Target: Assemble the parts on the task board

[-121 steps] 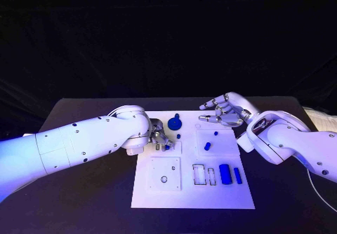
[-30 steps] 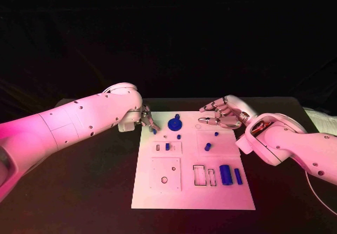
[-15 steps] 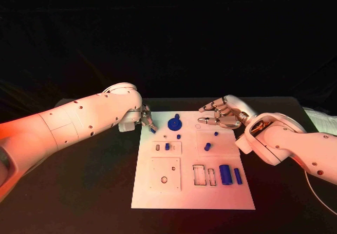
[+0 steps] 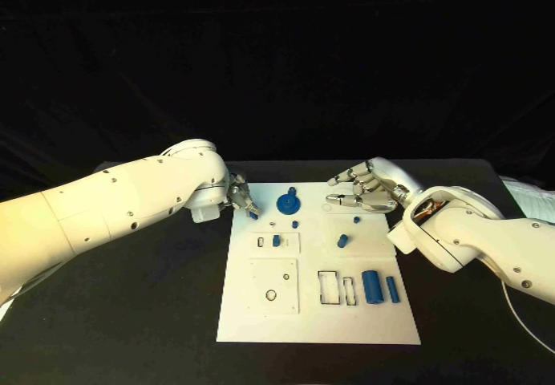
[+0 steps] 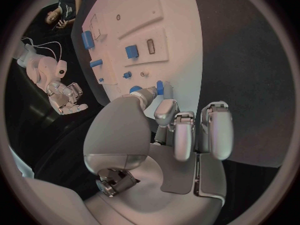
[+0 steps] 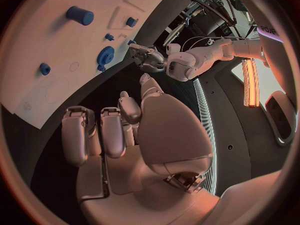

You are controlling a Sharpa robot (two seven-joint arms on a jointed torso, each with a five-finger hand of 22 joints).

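Note:
The white task board [image 4: 370, 321] lies mid-table. My left hand [image 4: 240, 196] is at its far left corner and pinches a small blue part [image 4: 253, 214] between thumb and a finger; the left wrist view shows that part [image 5: 160, 88] at the fingertips. Beside it lie a blue gear [image 4: 288, 200] and a small peg [image 4: 295, 224]. A blue piece [image 4: 277, 241] stands in the small slot plate. My right hand [image 4: 364, 188] hovers over the far right edge, fingers apart and holding nothing. A blue peg [image 4: 342, 240] lies below it.
A large blue cylinder [image 4: 371, 286] and a thin blue bar [image 4: 392, 289] lie at the board's near right, beside two outlined slots [image 4: 337, 289]. A square plate with holes [image 4: 273, 285] sits at the near left. Black table [image 4: 139, 321] surrounds the board.
Since four seconds ago my left hand has drawn back from the small slot plate to the board's far left corner, uncovering the blue piece there. The right hand has barely moved.

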